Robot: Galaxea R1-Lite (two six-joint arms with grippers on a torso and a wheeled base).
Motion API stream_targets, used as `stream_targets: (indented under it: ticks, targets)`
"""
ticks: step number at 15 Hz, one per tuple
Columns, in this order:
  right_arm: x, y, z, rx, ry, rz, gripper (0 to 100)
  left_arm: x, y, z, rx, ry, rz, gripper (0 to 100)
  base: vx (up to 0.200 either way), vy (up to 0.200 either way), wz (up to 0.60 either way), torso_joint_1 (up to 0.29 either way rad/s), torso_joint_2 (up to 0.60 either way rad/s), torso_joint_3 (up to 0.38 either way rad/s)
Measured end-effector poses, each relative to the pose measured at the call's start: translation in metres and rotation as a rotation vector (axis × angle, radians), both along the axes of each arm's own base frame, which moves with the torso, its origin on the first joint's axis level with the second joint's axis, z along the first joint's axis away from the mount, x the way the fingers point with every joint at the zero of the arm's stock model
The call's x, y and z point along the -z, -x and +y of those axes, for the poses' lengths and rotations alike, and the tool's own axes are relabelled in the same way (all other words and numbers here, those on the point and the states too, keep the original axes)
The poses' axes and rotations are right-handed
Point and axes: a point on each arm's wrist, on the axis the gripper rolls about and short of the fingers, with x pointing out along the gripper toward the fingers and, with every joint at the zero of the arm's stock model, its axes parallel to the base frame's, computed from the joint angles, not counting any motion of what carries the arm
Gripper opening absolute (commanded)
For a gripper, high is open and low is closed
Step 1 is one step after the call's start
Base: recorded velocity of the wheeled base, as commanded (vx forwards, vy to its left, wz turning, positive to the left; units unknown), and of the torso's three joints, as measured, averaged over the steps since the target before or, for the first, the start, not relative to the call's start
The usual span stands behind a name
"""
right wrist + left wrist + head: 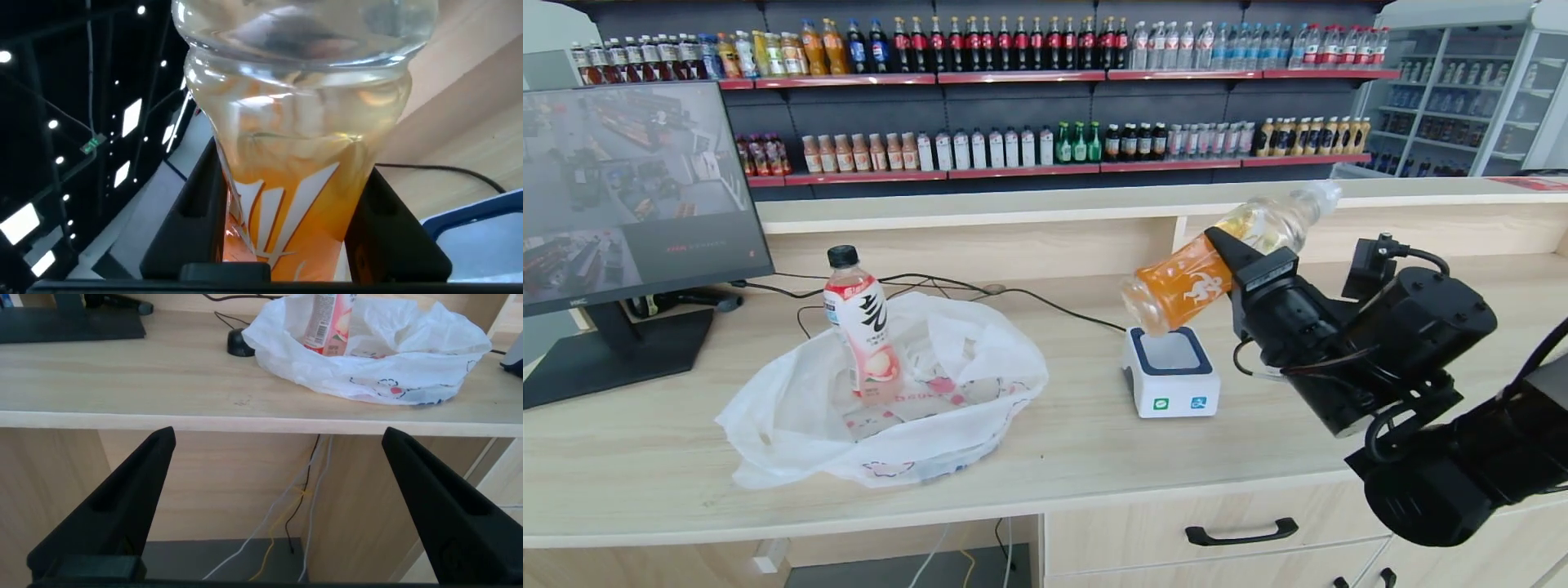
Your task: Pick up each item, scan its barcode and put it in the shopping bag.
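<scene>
In right hand (1223, 260), one orange bottle (1180, 287).

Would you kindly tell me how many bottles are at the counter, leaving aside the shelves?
2: a pink bottle upright in the bag; an orange bottle tilted above the scanner in the right pincer. The bag may hide others.

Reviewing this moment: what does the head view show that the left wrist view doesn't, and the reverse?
Head view, not the left wrist view: the right gripper clamped on the orange bottle, tilted base-down over the scanner, plus the monitor screen and drink shelves behind. Left wrist view, not the head view: the left gripper, fingers wide open, below the counter front edge, with cables hanging under it. Both: the shopping bag on the counter with the pink bottle standing in it.
</scene>
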Motion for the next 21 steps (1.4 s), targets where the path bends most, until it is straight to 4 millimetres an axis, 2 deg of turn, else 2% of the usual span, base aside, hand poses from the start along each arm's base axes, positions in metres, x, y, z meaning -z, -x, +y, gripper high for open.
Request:
stream_targets:
  ticks: [4,16,21]
  targets:
    - [0.009,-0.016,-0.001,0.005,-0.118,0.045,0,0.0,0.0,0.0,0.0,0.0,0.0,100,0.0,0.0,0.0,0.0,0.0,0.0]
    - [0.042,-0.028,-0.004,0.021,-0.153,0.158,0,0.0,0.0,0.0,0.0,-0.001,0.0,100,0.0,0.0,0.0,0.0,0.0,0.0]
    - [0.048,-0.03,-0.005,0.033,-0.149,0.172,0,0.0,0.0,0.0,0.0,-0.002,0.0,100,0.0,0.0,0.0,0.0,0.0,0.0]
